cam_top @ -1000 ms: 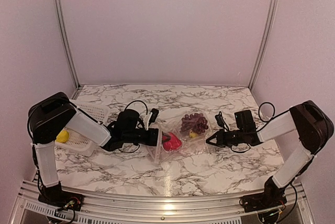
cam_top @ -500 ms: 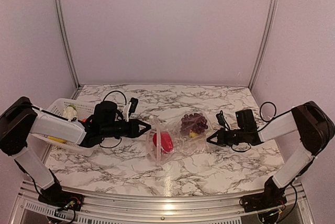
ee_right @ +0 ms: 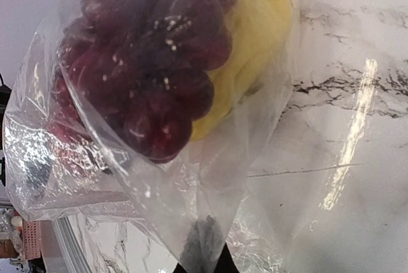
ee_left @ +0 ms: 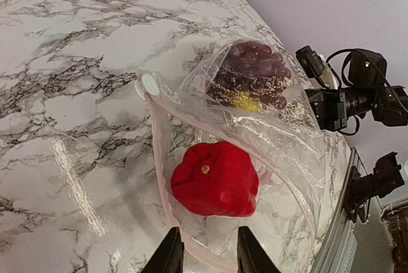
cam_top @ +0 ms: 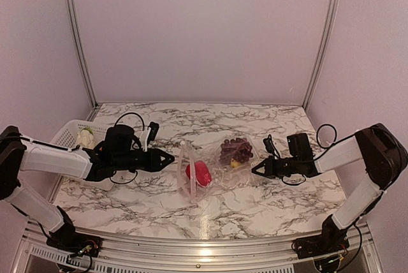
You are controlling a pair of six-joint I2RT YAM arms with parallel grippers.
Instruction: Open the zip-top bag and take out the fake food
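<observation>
Zip-top bag (cam_top: pixel 218 176) pinched by right fingers (cam_top: pixel 260 168); left fingers (ee_left: pixel 171 257) parted, empty.

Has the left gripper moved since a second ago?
Yes. The left gripper has backed out to the left, away from the bag mouth and toward the basket.

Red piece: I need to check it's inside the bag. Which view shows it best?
Left wrist: the red piece sits close and central, inside the open bag. The top view shows it small, through plastic. The right wrist shows only grapes and a yellow piece in the bag.
</observation>
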